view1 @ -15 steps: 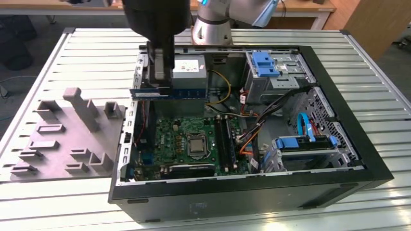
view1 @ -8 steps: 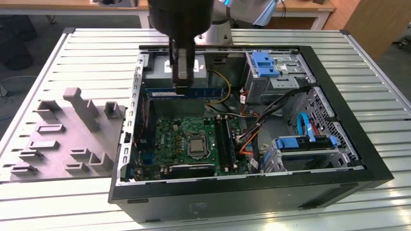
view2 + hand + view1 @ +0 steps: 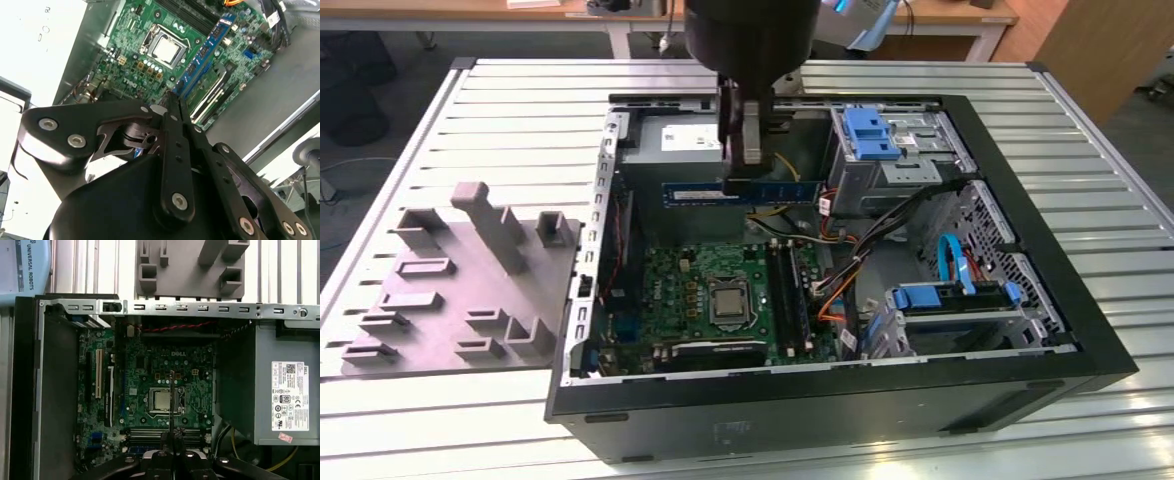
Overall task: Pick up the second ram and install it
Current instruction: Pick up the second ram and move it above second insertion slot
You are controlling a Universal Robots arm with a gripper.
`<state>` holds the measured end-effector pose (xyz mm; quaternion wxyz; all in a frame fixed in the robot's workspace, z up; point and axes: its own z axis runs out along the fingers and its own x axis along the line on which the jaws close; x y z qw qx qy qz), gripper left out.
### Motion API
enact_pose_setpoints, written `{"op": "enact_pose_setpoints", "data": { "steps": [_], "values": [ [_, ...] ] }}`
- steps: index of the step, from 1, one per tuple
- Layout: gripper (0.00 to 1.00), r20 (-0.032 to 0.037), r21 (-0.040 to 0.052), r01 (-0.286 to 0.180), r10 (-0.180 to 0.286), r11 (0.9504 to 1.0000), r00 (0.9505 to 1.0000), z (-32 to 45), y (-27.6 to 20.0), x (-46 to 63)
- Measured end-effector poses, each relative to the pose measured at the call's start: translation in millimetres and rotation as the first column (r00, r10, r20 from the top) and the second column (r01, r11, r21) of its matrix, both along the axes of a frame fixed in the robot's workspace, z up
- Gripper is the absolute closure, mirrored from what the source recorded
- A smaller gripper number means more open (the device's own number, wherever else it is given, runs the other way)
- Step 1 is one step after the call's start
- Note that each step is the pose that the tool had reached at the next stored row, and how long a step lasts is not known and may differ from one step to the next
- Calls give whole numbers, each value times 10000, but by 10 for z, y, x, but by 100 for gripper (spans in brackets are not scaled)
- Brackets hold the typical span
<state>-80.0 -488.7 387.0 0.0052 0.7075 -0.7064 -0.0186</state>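
The second ram (image 3: 698, 194), a long thin dark-blue stick, hangs level above the open computer case (image 3: 1067, 330), near the back of the green board (image 3: 674, 290). My gripper (image 3: 750, 184) is shut on its middle from above. In the second wrist view the stick (image 3: 206, 54) runs out from the gripper (image 3: 172, 99) over the board, close to the processor socket (image 3: 167, 48). The first wrist view has the stick (image 3: 171, 400) edge-on as a thin line above the socket (image 3: 162, 400), rising from the gripper (image 3: 171, 434). The black memory slots (image 3: 787, 290) lie below, beside the socket.
A grey power supply (image 3: 670, 145) fills the case's back corner under the arm. Drive cages with blue clips (image 3: 874, 130) and orange and black cables (image 3: 847, 260) sit on the exterior view's right. A grey parts fixture (image 3: 467, 290) lies on the slatted table outside the case.
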Motion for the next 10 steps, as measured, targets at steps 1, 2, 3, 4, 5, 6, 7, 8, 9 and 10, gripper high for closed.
{"op": "enact_pose_setpoints", "data": {
  "steps": [1, 2, 3, 4, 5, 6, 7, 8, 9, 10],
  "values": [
    [87, -1, -1, -39, 39, 10000, 10000, -8, 0, 1],
    [87, -1, -2, -103, 103, 9999, 9999, -18, 0, 1],
    [87, -1, -1, -190, 190, 9998, 9998, -28, 0, 1],
    [87, 0, -1, -294, 294, 9996, 9996, -41, 0, 2],
    [87, -1, -2, -402, 402, 9992, 9992, -56, 0, 2],
    [87, -1, -2, -509, 509, 9987, 9987, -74, 0, 2],
    [87, -1, -1, -608, 608, 9981, 9981, -92, 1, 2],
    [87, -2, -1, -682, 682, 9977, 9977, -106, 0, 2],
    [87, -3, -2, -721, 721, 9974, 9974, -109, 1, 3],
    [87, -3, -3, -726, 726, 9974, 9974, -109, 1, 3]
  ]
}}
